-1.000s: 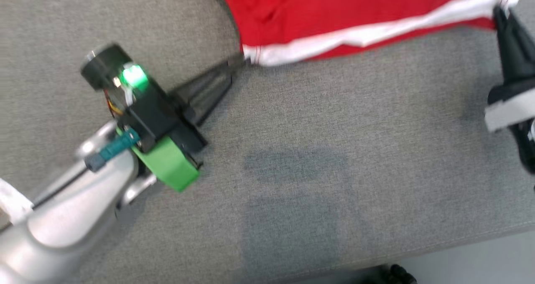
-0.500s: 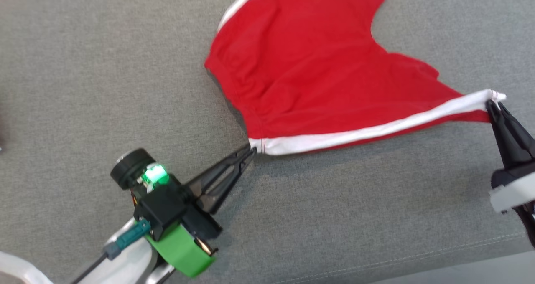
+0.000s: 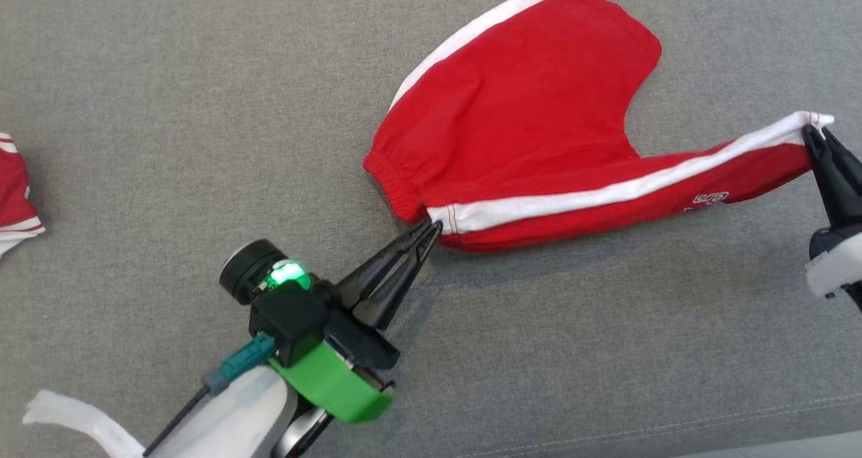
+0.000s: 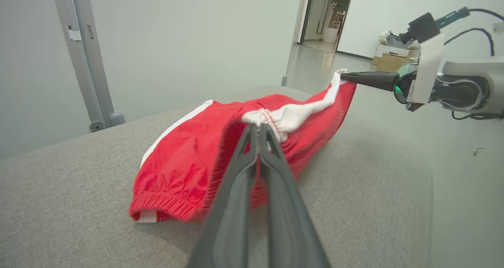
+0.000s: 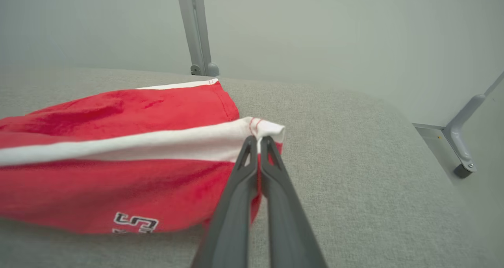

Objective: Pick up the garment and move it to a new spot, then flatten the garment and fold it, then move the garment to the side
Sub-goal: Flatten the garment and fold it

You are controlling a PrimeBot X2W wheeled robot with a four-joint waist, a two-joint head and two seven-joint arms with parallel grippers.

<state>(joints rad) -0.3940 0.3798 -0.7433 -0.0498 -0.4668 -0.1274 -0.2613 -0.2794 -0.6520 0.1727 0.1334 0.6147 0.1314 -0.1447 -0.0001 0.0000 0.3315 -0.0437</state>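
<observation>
Note that the left gripper [image 3: 431, 232] and right gripper [image 3: 815, 135] stay clamped on the waistband corner and leg hem of the garment [image 3: 525, 128], which is now held higher over the grey cushion [image 3: 202, 141] than a moment ago.
</observation>
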